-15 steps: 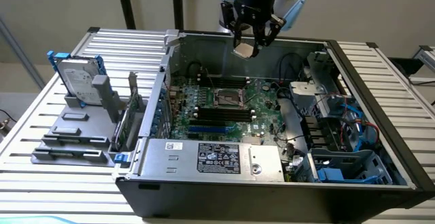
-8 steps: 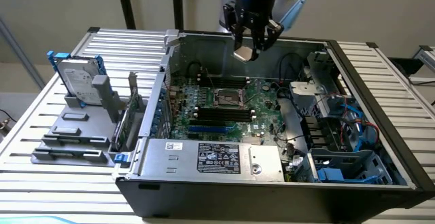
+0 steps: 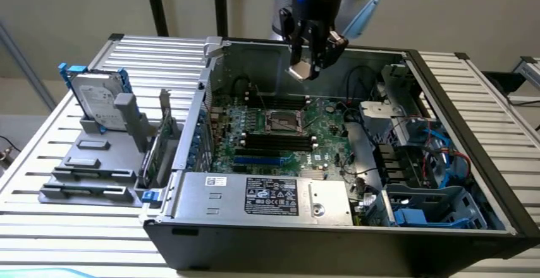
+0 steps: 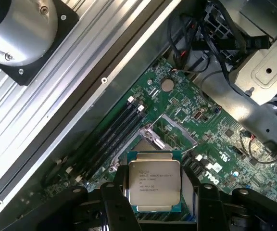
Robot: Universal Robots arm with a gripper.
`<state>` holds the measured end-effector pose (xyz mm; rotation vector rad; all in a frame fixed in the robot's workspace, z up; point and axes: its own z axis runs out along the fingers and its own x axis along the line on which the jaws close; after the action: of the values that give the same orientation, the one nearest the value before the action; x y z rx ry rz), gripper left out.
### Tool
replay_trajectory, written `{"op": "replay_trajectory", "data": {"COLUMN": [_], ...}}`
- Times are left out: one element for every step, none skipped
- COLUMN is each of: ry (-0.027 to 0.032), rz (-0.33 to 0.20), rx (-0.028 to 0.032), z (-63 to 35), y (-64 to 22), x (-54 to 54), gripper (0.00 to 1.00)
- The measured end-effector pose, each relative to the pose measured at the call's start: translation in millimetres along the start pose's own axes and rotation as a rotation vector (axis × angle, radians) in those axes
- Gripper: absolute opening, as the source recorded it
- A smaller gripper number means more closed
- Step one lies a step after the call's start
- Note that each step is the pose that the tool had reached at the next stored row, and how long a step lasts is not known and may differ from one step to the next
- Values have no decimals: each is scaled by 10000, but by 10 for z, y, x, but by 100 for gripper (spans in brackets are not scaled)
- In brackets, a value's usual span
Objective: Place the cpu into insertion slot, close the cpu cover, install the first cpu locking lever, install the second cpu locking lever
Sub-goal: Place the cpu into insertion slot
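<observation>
Closest in the exterior view, a grey metal power supply box with a black-and-white label (image 3: 262, 196) sits along the front wall of the open black computer case (image 3: 337, 253). The case lies on a ribbed aluminium table (image 3: 76, 240). Just beyond the box the green circuit board (image 3: 325, 136) begins, carrying long black parallel memory slots (image 3: 274, 142). Right behind those is the insertion slot (image 3: 284, 121), a square black socket with a silvery metal rim. It has no chip in it.

Farther back and well above the board hangs the black two-fingered gripper (image 3: 305, 69). Its jaws are clenched on the cpu (image 3: 302, 71), a small flat square chip, pale tan-silver, held off the board and apart from the socket.

On the exterior view's left, a grey plastic rack (image 3: 93, 164) on the table holds an upright silver hard drive in a blue bracket (image 3: 95, 98). On the exterior view's right, blue plastic drive bays (image 3: 430, 208) fill the case's near corner.

In the wrist view the cpu (image 4: 154, 185) is nearest, printed face toward the camera, pinched at two opposite edges by the black fingers (image 4: 114, 204) of the gripper (image 4: 158, 195). Beyond it lies the insertion slot (image 4: 169, 132), then the memory slots (image 4: 112, 137) beside it and a round silver coin battery (image 4: 167, 85) farther along the board.
</observation>
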<state>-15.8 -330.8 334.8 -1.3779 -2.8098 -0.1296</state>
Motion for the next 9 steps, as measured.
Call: {"op": "replay_trajectory", "data": {"ry": [-1,-2,-3,-4,-5,-5,-5,-6,-6], "rz": [165,332,497,674,840,1006,1172,1342,1508], "rx": [10,21,31,42,53,63,72,83,94], "z": [10,19,29,39,49,58,68,78,87], "y": [-1,-1,-2,-3,-4,-4,-5,-5,-6], "x": [0,-1,-1,-2,-2,-3,-3,-4,-4], "gripper": [55,55,55,55,55,55,55,55,55]}}
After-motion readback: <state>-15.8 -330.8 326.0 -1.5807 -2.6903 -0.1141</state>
